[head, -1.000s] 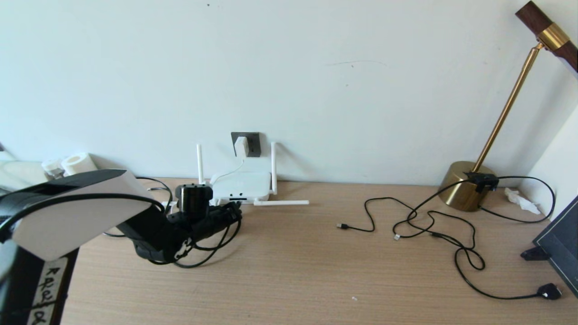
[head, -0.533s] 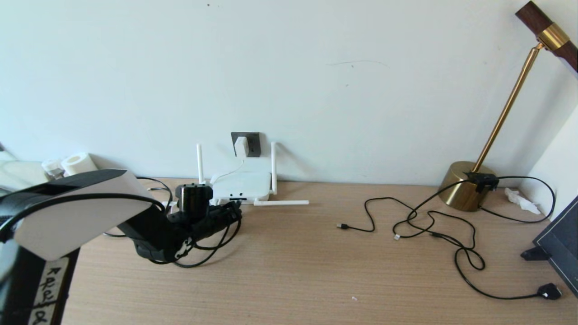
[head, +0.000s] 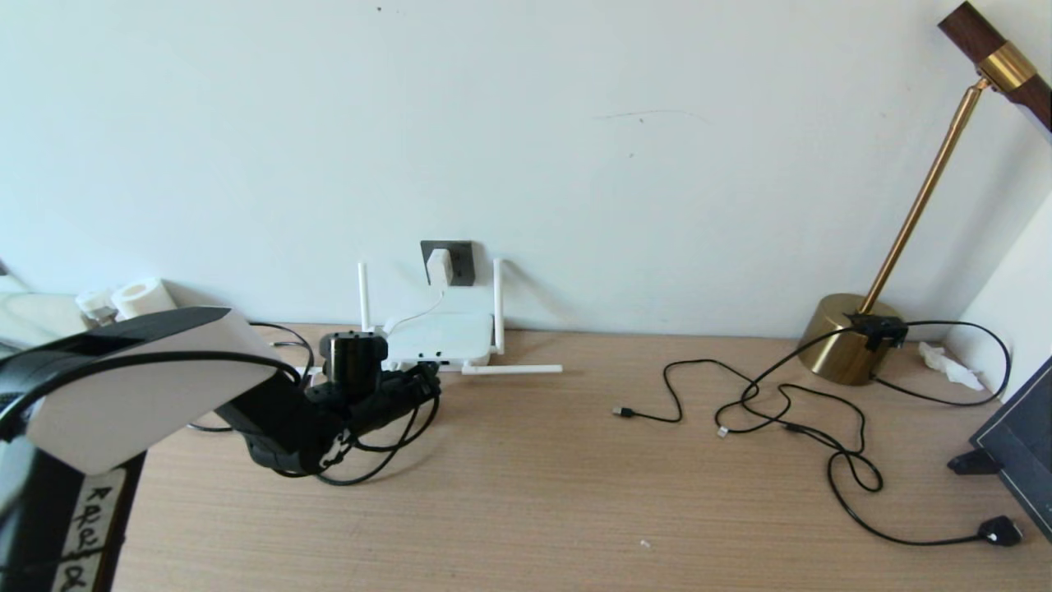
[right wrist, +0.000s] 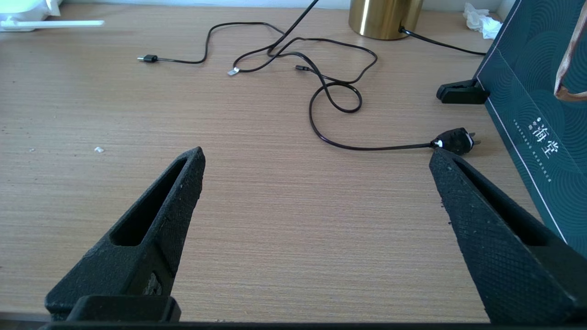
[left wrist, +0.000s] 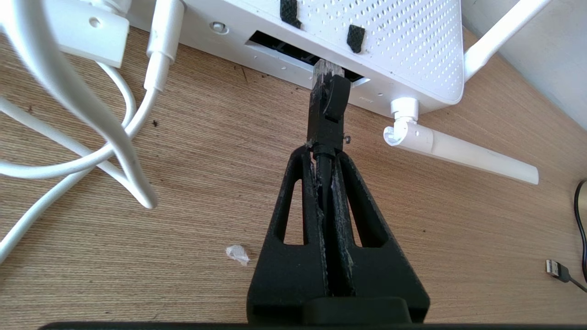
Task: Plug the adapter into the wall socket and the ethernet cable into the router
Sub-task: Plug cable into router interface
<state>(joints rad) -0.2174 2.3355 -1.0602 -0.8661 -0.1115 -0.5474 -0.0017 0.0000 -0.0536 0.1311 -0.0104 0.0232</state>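
The white adapter point(head: 439, 265) sits in the dark grey wall socket point(head: 462, 263), and its thin white cord drops to the router point(head: 440, 335) below. My left gripper point(left wrist: 322, 153) is shut on the black ethernet cable just behind its plug point(left wrist: 326, 101). The plug's clear tip point(left wrist: 326, 69) is at the mouth of a dark port slot on the router's point(left wrist: 394, 41) edge. In the head view the left gripper point(head: 423, 380) is just in front of the router. My right gripper point(right wrist: 316, 160) hovers open over bare desk, empty.
One router antenna point(head: 514, 369) lies flat on the desk. White cords point(left wrist: 114, 137) loop beside the left gripper. Thin black cables point(head: 781, 411) and a black mains plug point(head: 998, 530) sprawl at right, near a brass lamp base point(head: 846, 337) and a dark teal box point(head: 1019, 436).
My left gripper has edged slightly toward the router with the ethernet plug. Nothing else has moved.
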